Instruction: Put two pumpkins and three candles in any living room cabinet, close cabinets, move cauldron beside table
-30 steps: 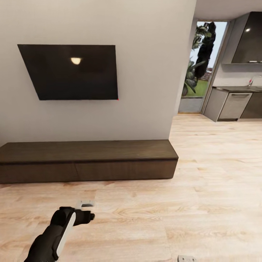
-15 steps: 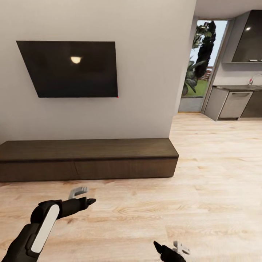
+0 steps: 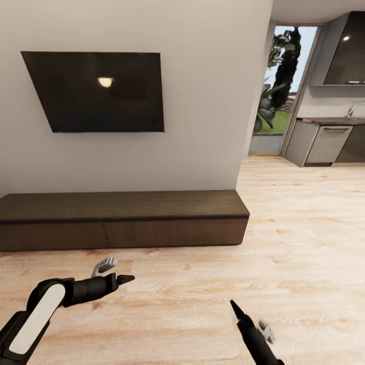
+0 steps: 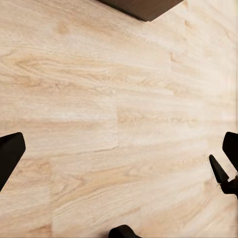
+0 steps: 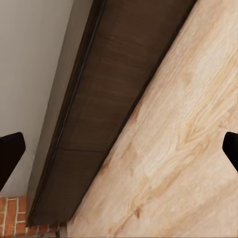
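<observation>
I see the long low dark brown wooden cabinet (image 3: pixel 121 219) shut against the wall, bare plank floor (image 3: pixel 284 243) before it; left gripper (image 3: pixel 112 271) and right gripper (image 3: pixel 251 320) both spread, empty.

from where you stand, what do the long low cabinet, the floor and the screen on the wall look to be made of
The cabinet: dark brown wood or wood veneer, matt, with faint grain on its handle-less fronts. The floor: pale wood planks, or laminate made to look so, with clear grain and plank seams and a soft sheen. The wall screen: glossy black glass or plastic; it mirrors a ceiling lamp.
</observation>
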Robot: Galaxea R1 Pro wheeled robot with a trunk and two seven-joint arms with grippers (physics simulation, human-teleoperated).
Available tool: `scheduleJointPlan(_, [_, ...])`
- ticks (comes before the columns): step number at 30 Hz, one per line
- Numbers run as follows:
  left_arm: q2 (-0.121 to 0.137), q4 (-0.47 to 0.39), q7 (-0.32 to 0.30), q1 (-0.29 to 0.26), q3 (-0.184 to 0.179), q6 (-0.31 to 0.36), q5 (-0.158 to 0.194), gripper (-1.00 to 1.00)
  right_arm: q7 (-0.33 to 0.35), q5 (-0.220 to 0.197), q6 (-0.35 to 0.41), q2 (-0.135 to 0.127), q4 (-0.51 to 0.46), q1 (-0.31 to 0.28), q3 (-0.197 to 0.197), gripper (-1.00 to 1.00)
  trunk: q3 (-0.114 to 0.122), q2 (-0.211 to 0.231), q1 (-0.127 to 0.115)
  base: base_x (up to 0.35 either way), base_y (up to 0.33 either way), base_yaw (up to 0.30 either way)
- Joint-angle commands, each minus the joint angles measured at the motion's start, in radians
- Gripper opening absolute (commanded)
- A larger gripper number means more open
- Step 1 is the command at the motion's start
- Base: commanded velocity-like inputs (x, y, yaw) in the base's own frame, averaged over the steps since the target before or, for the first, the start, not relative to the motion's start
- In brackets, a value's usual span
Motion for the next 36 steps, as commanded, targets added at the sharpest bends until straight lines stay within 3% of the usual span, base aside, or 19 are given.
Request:
scheduleJointPlan(1, [0.001,0.000,-0.001,0.001,-0.002,0.002,0.011,1.00,0.042,-0.026,0.001,0.000,-0.001,-0.001,-0.004,1.00,-0.004,-0.008,0.004,0.000,0.000,0.000])
scheduleJointPlan(8, [0.003,0.001,-0.002,0.008,-0.016,0.002,0.034,1.00,0.089,-0.047,-0.076,0.001,-0.005,-0.010,-0.006,1.00,-0.026,-0.057,0.031,0.000,0.000,0.000])
scheduleJointPlan(13, [0.000,0.000,-0.003,0.010,-0.027,0.002,0.043,1.00,0.122,-0.122,-0.091,0.001,-0.005,-0.011,-0.004,1.00,-0.042,-0.092,0.050,0.000,0.000,0.000])
scheduleJointPlan(17, [-0.003,-0.014,-0.004,0.010,-0.080,0.002,0.115,1.00,0.177,-0.150,-0.081,0.001,-0.006,-0.012,-0.004,1.00,-0.054,-0.120,0.065,0.000,0.000,0.000])
scheduleJointPlan(18, [0.001,-0.016,-0.004,0.010,-0.103,0.001,0.165,1.00,0.187,-0.154,-0.075,0.001,-0.005,-0.012,-0.004,1.00,-0.057,-0.127,0.069,0.000,0.000,0.000])
scheduleJointPlan(21, [0.020,-0.019,-0.002,0.010,-0.123,0.000,0.232,1.00,0.194,-0.156,-0.076,0.001,-0.006,-0.012,-0.004,1.00,-0.067,-0.148,0.081,0.000,0.000,0.000])
scheduleJointPlan(25, [0.047,-0.026,-0.003,0.009,-0.120,-0.001,0.273,1.00,0.196,-0.156,-0.090,0.003,-0.016,-0.012,-0.003,1.00,-0.076,-0.169,0.092,0.000,0.000,0.000])
scheduleJointPlan(30, [0.058,-0.030,-0.004,0.009,-0.120,-0.001,0.338,1.00,0.197,-0.158,-0.087,0.007,-0.021,-0.012,-0.002,1.00,-0.076,-0.169,0.092,0.000,0.000,0.000])
scheduleJointPlan(36, [0.108,-0.025,-0.006,0.010,-0.133,0.001,0.358,1.00,0.224,-0.159,-0.079,0.010,-0.021,-0.012,-0.002,1.00,-0.076,-0.169,0.092,0.053,-0.024,0.000])
